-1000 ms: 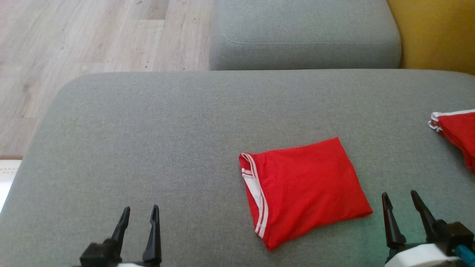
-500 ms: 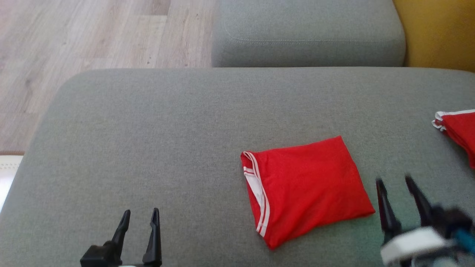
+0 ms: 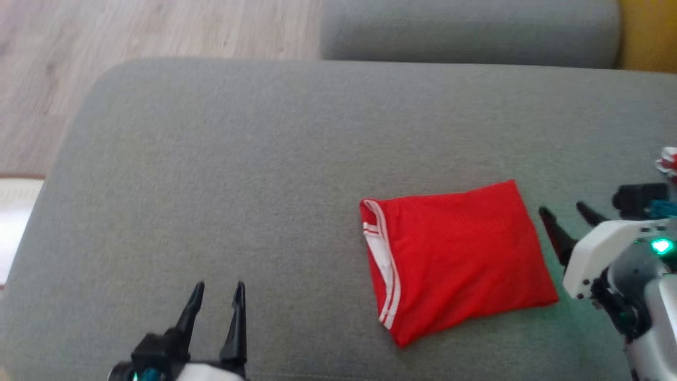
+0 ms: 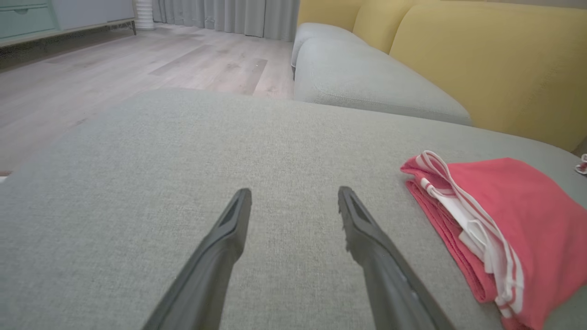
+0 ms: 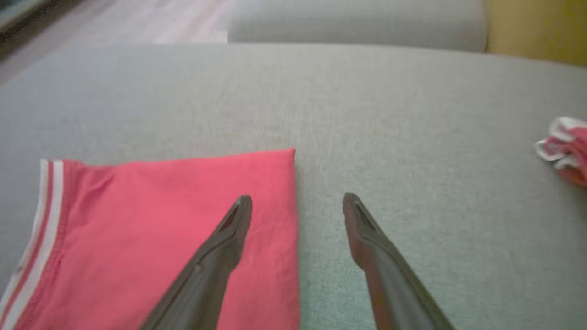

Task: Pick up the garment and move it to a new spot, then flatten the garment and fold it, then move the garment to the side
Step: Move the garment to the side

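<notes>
The garment [image 3: 455, 259] is red with white stripes along one edge, folded into a rectangle on the grey cushion [image 3: 238, 174]. It also lies at the right of the left wrist view [image 4: 495, 229] and at the lower left of the right wrist view [image 5: 156, 233]. My right gripper [image 3: 566, 214] hangs open just off the garment's right edge, above the cushion. In its own wrist view the right gripper [image 5: 296, 201] straddles that edge, left finger over red cloth. My left gripper [image 3: 219, 288] is open near the front edge, well to the garment's left, with nothing between its fingers [image 4: 234, 220].
Another red and white cloth [image 3: 667, 159] lies at the cushion's far right, seen also in the right wrist view [image 5: 566, 149]. A second grey cushion [image 3: 465, 29] sits behind, with a yellow backrest [image 4: 486, 59]. Wooden floor [image 3: 132, 32] lies beyond the left edge.
My right arm has swung forward, its fingers now beside the garment's right edge. The head camera has tilted, shifting the whole picture. The left gripper holds its place.
</notes>
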Available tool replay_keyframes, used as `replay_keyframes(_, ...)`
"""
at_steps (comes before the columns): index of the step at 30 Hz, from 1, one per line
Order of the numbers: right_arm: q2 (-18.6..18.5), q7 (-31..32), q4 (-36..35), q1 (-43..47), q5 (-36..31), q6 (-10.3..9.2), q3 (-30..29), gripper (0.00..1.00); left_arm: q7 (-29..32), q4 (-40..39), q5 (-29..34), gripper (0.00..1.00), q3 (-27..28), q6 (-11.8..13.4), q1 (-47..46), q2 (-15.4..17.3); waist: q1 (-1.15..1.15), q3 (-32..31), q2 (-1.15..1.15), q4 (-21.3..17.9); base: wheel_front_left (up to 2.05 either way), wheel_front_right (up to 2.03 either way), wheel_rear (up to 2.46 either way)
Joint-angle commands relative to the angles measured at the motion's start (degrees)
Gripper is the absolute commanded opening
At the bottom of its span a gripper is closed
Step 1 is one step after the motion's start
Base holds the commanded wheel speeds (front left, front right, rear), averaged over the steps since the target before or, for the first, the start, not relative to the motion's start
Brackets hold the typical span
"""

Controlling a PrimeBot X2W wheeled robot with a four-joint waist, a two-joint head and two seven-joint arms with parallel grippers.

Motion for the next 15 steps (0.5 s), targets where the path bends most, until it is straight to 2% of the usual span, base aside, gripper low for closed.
replay_keyframes(1, -1.35, 1.57, -0.16, -3.05, 0.28, -0.05, 1.62, 1.0, -0.71, -1.67, -0.01, 1.0, 1.18, 0.16, -3.4, -0.36, -0.01, 1.57, 0.0, 1.5, 0.0, 0.0, 0.0)
replay_keyframes(7, -0.2, 5.6, 9.97, -6.44, 1.0, -0.05, 3.05, 1.0, -0.71, -1.24, -0.8, 1.0, -0.18, 0.87, -4.97, -0.36, -0.01, 2.98, 0.0, 3.56, 0.0, 0.0, 0.0)
replay_keyframes(11, 1.32, 7.51, 13.19, -7.82, 2.81, -0.05, 3.59, 1.0, -0.71, -1.32, -1.03, 1.0, -0.43, 1.26, -5.08, -0.36, -0.01, 3.15, 0.0, 3.87, 0.0, 0.0, 0.0)
replay_keyframes(12, 1.66, 7.25, 13.72, -8.37, 3.67, -0.05, 3.36, 0.3, -0.71, -1.35, -1.07, 1.0, -0.48, 1.34, -5.06, -0.36, -0.01, 3.2, 0.0, 3.89, 0.0, 0.0, 0.0)
replay_keyframes(13, 1.87, 7.05, 14.17, -8.88, 4.34, -0.05, 3.26, 0.0, -0.71, -1.36, -1.1, 1.0, -0.52, 1.41, -5.04, -0.36, -0.01, 3.24, 0.0, 3.86, 0.0, 0.0, 0.0)
replay_keyframes(15, 2.27, 6.68, 14.21, -9.94, 5.76, -0.05, 3.65, 0.0, -0.71, -1.47, -1.24, 1.0, -0.29, 1.74, -5.01, -0.36, -0.01, 3.3, 0.0, 3.23, 0.0, 0.0, 0.0)
